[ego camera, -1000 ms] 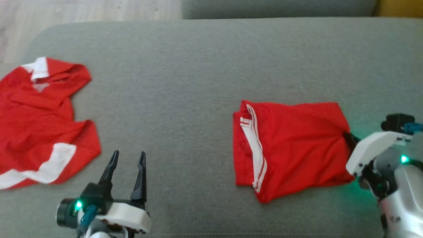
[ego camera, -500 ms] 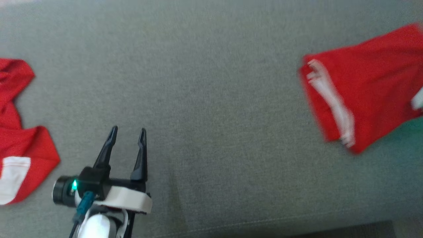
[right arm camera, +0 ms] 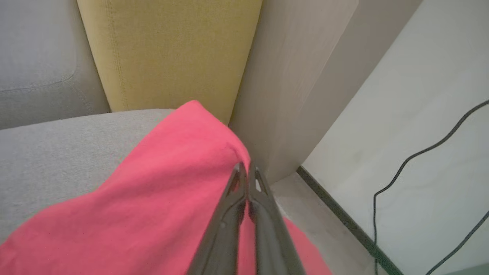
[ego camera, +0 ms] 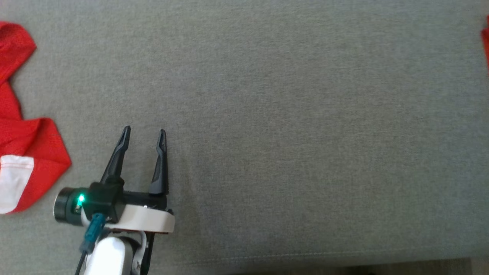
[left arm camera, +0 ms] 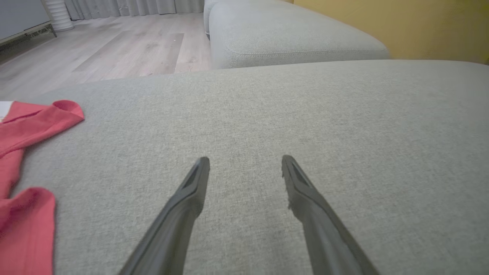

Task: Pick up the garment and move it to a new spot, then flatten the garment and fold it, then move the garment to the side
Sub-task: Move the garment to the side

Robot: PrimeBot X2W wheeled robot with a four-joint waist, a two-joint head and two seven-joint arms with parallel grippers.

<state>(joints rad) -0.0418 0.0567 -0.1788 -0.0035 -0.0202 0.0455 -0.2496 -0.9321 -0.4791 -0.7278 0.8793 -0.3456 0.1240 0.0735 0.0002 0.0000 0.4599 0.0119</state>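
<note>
since the camera itself swung over the last second, don't read the whole shift as stuff moving, but something real did change. closest in, the left gripper (ego camera: 144, 130) hovers low over the grey cushion (ego camera: 286, 114), jaws spread as wide as they go and holding nothing, same pose as a second ago. off to its left lies the other red jersey (ego camera: 26, 149), loose and untouched, its white panel at the edge of the head view. it slid a little in the picture, which i'd put down to the camera.

the folded garment (ego camera: 486, 49) went way further. a second ago it sat mid-right on the cushion, and now just a red sliver of it pokes in at the right edge of the head view, well apart from the jersey. in the right wrist view the right gripper (right arm camera: 247, 166) has its jaws clamped fully together with the garment's red cloth pinched up at the tips, and the fabric trails back toward the camera across the cushion's end. right past that is a yellow cushion (right arm camera: 168, 49), then a pale wall panel and a black cable (right arm camera: 420, 160) against a pale surface.

so my read: the folding's done and this is the last bit, dragging it off to the side. it looks very near the end of the cushion, so i'd guess it should let go soon or the thing slides off.
</note>
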